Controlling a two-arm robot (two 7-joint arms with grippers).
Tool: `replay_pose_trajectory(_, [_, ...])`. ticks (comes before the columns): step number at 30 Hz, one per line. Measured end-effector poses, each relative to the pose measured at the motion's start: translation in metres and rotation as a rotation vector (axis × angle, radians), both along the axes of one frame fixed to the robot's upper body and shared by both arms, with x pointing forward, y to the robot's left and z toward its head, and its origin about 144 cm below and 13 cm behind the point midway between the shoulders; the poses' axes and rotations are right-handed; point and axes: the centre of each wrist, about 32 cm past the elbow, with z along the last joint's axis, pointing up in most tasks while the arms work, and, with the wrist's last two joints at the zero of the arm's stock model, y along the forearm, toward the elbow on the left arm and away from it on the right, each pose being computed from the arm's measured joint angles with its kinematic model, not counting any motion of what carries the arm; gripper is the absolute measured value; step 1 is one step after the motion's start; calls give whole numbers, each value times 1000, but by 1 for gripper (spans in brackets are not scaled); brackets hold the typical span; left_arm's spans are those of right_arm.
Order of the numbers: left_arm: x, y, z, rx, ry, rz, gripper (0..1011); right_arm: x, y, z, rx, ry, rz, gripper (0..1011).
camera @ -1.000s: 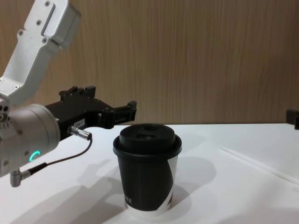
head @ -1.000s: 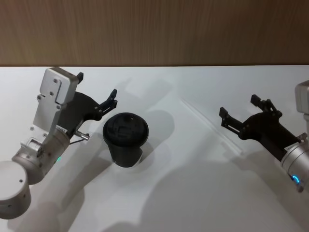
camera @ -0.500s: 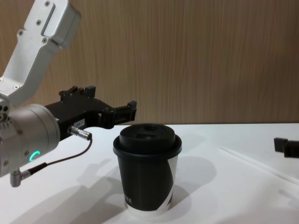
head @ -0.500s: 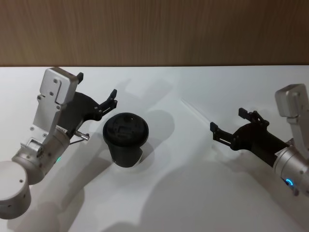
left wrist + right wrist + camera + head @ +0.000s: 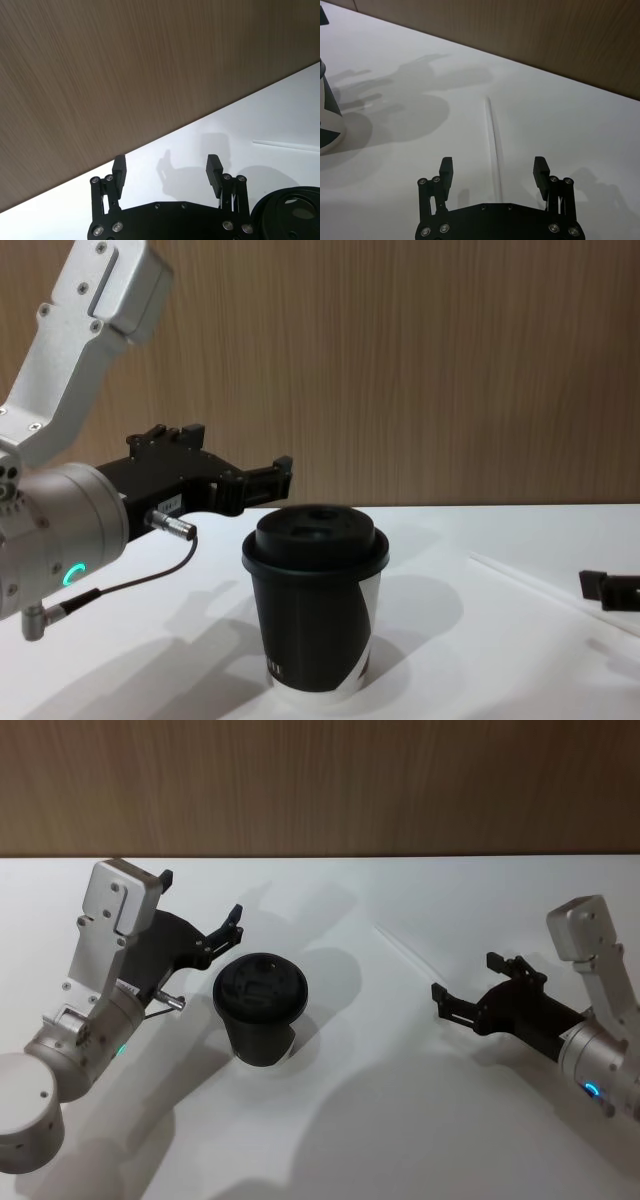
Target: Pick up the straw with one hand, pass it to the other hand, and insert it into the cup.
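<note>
The thin translucent straw (image 5: 400,948) lies flat on the white table (image 5: 350,1120), right of the cup. In the right wrist view the straw (image 5: 493,135) runs between my right gripper's (image 5: 492,167) open fingers, just under them. My right gripper (image 5: 465,976) hangs low over the straw's near end and holds nothing. The black cup (image 5: 260,1005) with its domed lid stands upright left of centre, showing a white patch on its side (image 5: 315,605). My left gripper (image 5: 200,898) hovers open and empty just behind and left of the cup.
A wood-panelled wall (image 5: 320,780) closes off the far edge of the table. A thin black cable (image 5: 130,580) loops from my left wrist near the cup. Bare table lies between the cup and the straw (image 5: 520,580).
My right gripper has swung left and down toward the straw, and its open fingers now straddle the straw's near end. The left arm, cup and straw have not moved.
</note>
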Motion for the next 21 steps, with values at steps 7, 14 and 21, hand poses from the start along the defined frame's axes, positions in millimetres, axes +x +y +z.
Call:
replay_pose_trajectory(7, [0,0,0,0,0,0,1003,7,-5,-4,-21,16,12,1001])
replay_pose_trajectory(14, [0,0,0,0,0,0,1003,12,-9,-8,-40,26,24,1001])
replay_pose_trajectory(21, [0,0,0,0,0,0,1003,14,-11,-11,-51,29,30,1001])
